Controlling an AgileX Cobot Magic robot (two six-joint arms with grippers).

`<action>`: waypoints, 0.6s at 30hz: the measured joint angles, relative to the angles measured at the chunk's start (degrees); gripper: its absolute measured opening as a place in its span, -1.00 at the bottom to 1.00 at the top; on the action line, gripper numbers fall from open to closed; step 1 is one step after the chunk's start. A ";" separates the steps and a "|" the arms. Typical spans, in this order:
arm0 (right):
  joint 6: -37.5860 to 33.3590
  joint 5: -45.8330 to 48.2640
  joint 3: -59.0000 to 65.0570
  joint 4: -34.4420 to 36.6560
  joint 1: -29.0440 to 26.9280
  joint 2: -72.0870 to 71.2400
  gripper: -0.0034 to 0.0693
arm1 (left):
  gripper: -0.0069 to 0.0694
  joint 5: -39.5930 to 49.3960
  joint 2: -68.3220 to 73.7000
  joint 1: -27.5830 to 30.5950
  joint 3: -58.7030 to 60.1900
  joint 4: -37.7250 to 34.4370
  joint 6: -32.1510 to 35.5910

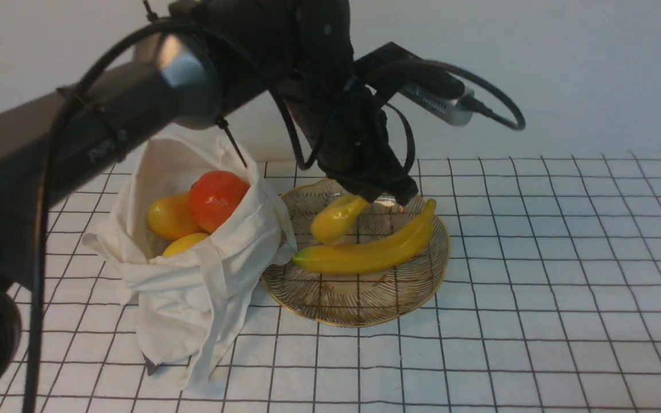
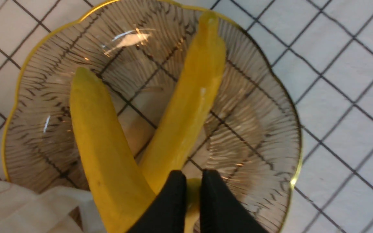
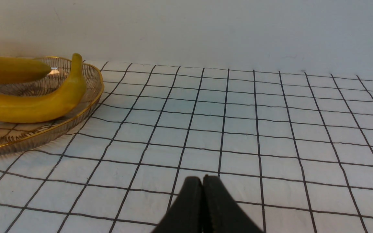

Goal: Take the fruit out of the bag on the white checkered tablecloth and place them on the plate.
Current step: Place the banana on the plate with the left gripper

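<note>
The left pincer [image 2: 193,178] is nearly together, clamped on the narrow yellow end of the upper banana [image 1: 335,221], over the plate [image 1: 359,307]. This banana is smooth, plump and deep yellow, with a rounded end and a slight sheen; its far end in the left wrist view is duller and faintly green. The lower banana [image 1: 368,252] lies across the plate, curved and glossy, with a bright green tip and a blunt, darker yellow stem end. The plate is amber glass, finely ribbed, with a wavy gold rim. In the open off-white bag [image 1: 253,244] sit a shiny red-orange round fruit [image 1: 217,201], a smooth golden-orange oval fruit [image 1: 171,217] and a partly hidden yellow fruit [image 1: 185,244]. The right pincer [image 3: 204,177] has its fingertips together, over the checkered tablecloth [image 1: 543,275].
</note>
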 joint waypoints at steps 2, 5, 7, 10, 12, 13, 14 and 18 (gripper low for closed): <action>0.00 0.00 0.00 0.00 0.00 0.00 -0.95 | -0.71 -0.71 0.76 -0.17 0.00 1.41 -0.79; 0.00 0.00 0.00 0.00 0.00 0.00 -0.95 | -0.56 -2.78 2.21 -0.43 0.00 3.49 -2.93; 0.00 0.00 0.00 0.00 0.00 0.00 -0.95 | -0.39 -4.21 2.77 -0.54 0.00 3.65 -4.13; 0.00 0.00 0.00 0.00 0.00 0.00 -0.95 | -0.07 -6.61 3.34 -0.61 0.00 3.93 -5.99; 0.00 0.00 0.00 0.00 0.00 0.00 -0.95 | 0.14 -7.57 3.51 -0.61 0.00 4.48 -7.37; 0.00 0.00 0.00 0.00 0.00 0.00 -0.95 | 0.18 -7.67 3.51 -0.61 0.00 4.49 -7.47; 0.00 0.00 0.00 0.00 0.00 0.00 -0.95 | 0.35 -7.65 3.51 -0.61 0.00 5.43 -7.96; 0.00 0.00 0.00 0.00 0.00 0.00 -0.95 | 0.52 -5.47 3.51 -0.61 -1.94 6.45 -8.19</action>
